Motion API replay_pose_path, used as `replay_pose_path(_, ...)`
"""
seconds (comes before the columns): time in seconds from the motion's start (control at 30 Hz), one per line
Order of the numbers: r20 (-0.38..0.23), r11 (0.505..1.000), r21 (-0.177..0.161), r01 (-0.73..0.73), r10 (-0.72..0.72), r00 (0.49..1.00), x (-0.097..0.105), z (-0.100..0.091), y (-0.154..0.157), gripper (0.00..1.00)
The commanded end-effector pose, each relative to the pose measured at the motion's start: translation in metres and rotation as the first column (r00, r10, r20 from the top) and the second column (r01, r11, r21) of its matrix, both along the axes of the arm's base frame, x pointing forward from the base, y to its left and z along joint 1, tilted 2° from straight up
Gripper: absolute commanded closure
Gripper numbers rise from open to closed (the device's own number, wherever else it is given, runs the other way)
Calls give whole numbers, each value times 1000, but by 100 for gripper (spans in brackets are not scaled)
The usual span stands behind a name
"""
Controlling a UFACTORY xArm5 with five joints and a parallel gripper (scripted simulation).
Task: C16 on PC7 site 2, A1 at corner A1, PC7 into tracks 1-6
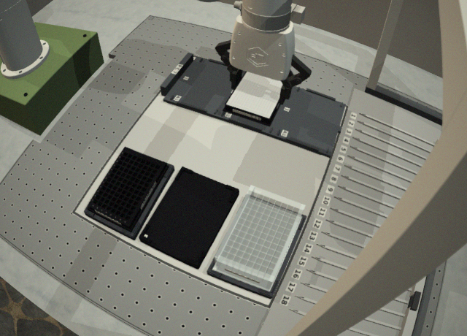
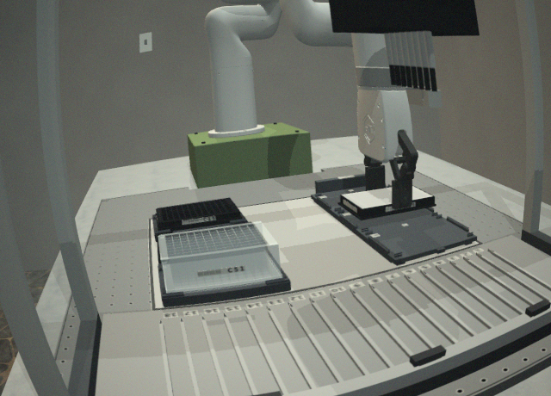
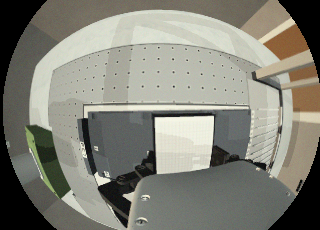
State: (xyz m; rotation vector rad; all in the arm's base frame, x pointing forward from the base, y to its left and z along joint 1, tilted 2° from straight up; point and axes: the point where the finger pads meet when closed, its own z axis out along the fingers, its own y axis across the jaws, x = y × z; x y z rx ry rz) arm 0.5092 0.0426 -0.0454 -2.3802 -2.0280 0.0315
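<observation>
Here the gripper (image 1: 259,84) is clamped on the white plate C16 (image 1: 252,100) by its two long sides, holding it low over the middle site of carrier PC7 (image 1: 317,121) — whether it touches the site, I cannot tell. PC7 lies on the apron (image 1: 211,147) before the rails (image 1: 381,166) — C15 (image 1: 126,189) and C51 (image 1: 256,238) sit in their nests.
</observation>
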Motion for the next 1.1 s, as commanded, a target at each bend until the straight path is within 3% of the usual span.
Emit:
replay_pose_path(0.0, 5, 1000, 0, 0, 0, 1000, 2, 1, 0, 100)
replay_pose_path(1.07, 5, 1000, 0, 0, 0, 1000, 2, -9, 0, 100)
